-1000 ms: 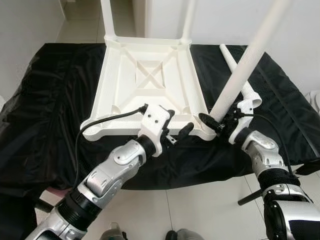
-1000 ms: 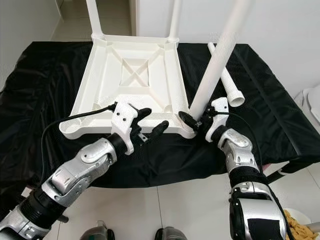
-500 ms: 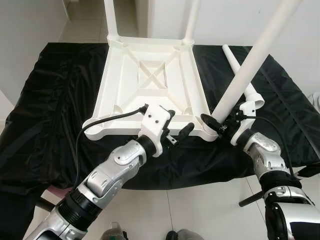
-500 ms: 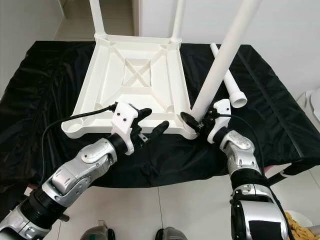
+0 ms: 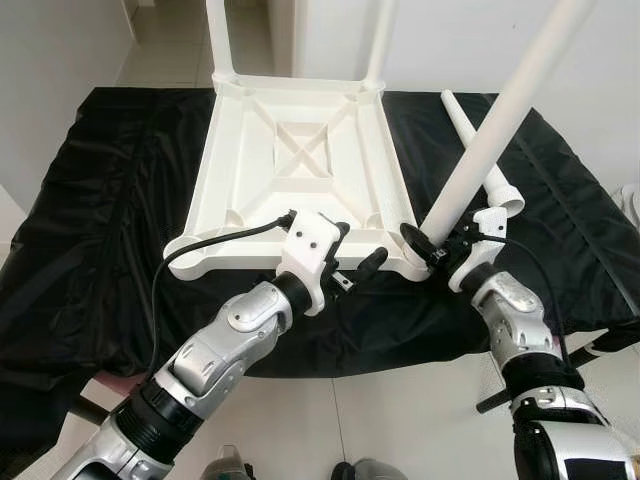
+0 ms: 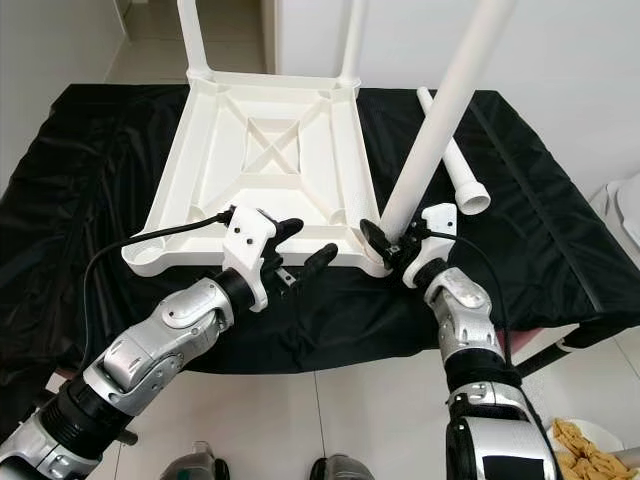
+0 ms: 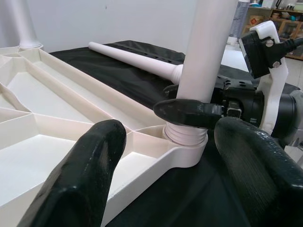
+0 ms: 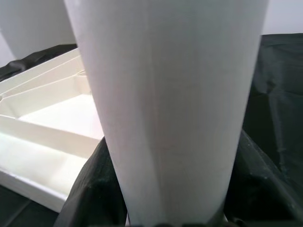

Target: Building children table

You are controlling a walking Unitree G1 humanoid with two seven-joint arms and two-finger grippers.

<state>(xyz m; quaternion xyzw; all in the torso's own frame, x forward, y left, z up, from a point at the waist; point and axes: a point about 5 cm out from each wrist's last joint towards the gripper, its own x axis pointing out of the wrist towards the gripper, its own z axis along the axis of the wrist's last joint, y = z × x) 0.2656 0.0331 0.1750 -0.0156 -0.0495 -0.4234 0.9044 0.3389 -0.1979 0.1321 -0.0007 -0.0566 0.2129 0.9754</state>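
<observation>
The white table top [image 5: 300, 150] lies upside down on a black cloth [image 5: 100, 200]. Two white legs [image 5: 218, 35] [image 5: 383, 35] stand upright in its far corners. A third leg [image 5: 490, 130] leans to the right with its foot in the near right corner socket [image 7: 187, 151]. My right gripper [image 5: 425, 245] is shut on this leg just above the socket. My left gripper [image 5: 358, 262] is open at the table top's front edge, left of that corner, its fingers [image 7: 90, 165] apart. A fourth leg [image 6: 462, 175] lies loose on the cloth to the right.
The cloth-covered surface ends just in front of my arms, with white tiled floor [image 5: 400, 420] below. White walls stand behind and to the left. A plate of yellow bits [image 6: 585, 450] sits on the floor at the lower right.
My right forearm has shifted slightly left and the held leg's lean has changed a little at the corner socket. The left gripper has stayed where it was.
</observation>
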